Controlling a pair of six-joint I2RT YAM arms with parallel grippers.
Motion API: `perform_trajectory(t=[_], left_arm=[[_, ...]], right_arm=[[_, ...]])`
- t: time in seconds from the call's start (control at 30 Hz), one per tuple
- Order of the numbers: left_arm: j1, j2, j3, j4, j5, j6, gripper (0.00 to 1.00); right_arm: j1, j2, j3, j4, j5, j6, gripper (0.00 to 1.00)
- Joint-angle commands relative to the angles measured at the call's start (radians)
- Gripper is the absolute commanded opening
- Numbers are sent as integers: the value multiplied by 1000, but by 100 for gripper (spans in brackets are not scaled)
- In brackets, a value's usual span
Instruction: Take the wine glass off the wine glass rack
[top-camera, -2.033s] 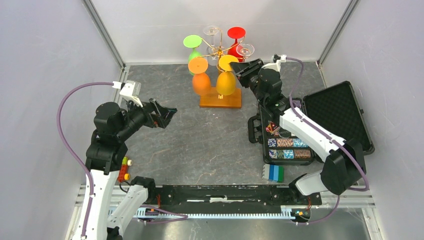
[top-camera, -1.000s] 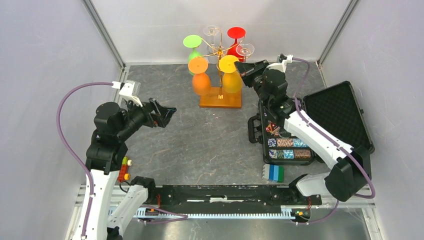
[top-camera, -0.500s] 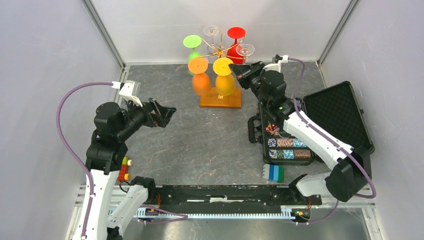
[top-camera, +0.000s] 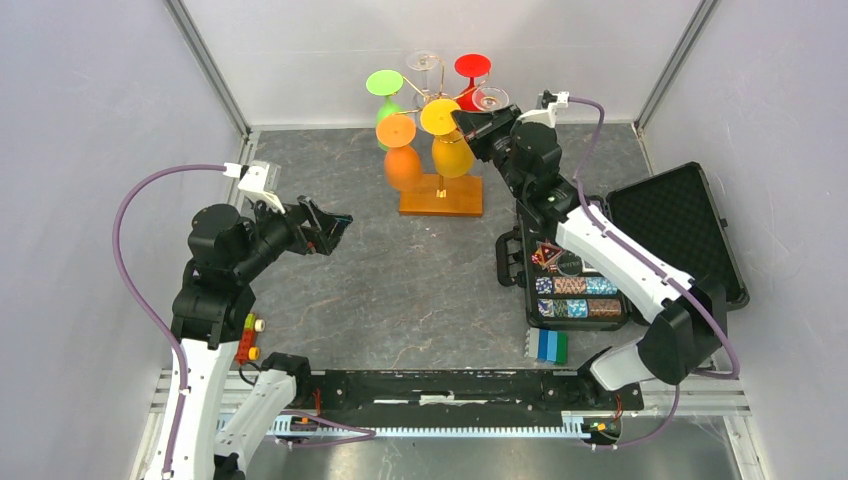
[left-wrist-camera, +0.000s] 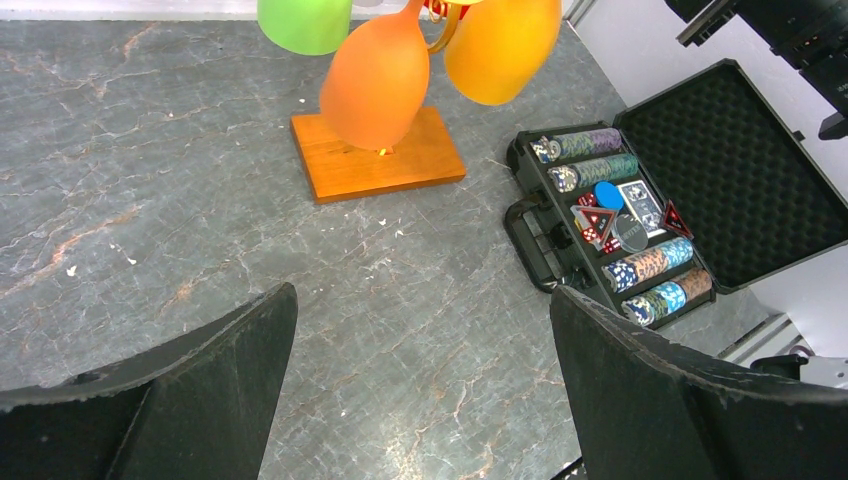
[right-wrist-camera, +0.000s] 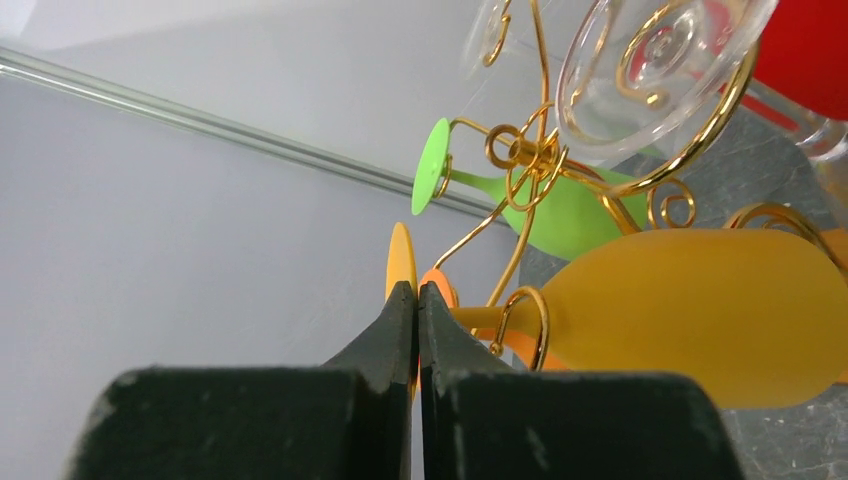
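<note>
- Currently right fingers (right-wrist-camera: 385, 340) pinched narrow on the foot rim of yellow wine glass (top-camera: 451, 153); its stem sits in a gold loop of wine glass rack (top-camera: 441, 203).
- Rack stands far on bench (top-camera: 400, 290).
- Left fingers (left-wrist-camera: 200, 380) spread wide, well apart from rack.

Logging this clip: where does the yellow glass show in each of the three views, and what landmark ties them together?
Top external: yellow glass upper centre, on the rack, right gripper at its foot.
Left wrist: yellow glass at the top edge, right of centre, bowl only.
Right wrist: yellow glass bowl lower right, foot edge-on at the shut right gripper.
Landmark: green glass, to its left in every view.
</note>
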Motion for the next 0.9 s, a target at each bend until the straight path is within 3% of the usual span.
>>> perform_trajectory(t=[0.0, 0.2, 0.47, 0.7, 0.87], left_arm=[[4, 0, 14, 15, -16, 5, 100], [3, -2, 15, 11, -14, 5, 100], [4, -1, 20, 10, -12, -9, 100], [4, 13, 31, 11, 8, -71, 100], [4, 19, 37, 23, 82, -147, 100]], right_arm=[[3, 27, 86, 2, 91, -43, 0], [3, 17, 100, -21, 204, -76, 0], [1, -94, -33, -1, 254, -15, 0], [1, -252, -217, 26, 220, 29, 0], [1, -426, -383, 31, 111, 48, 0]])
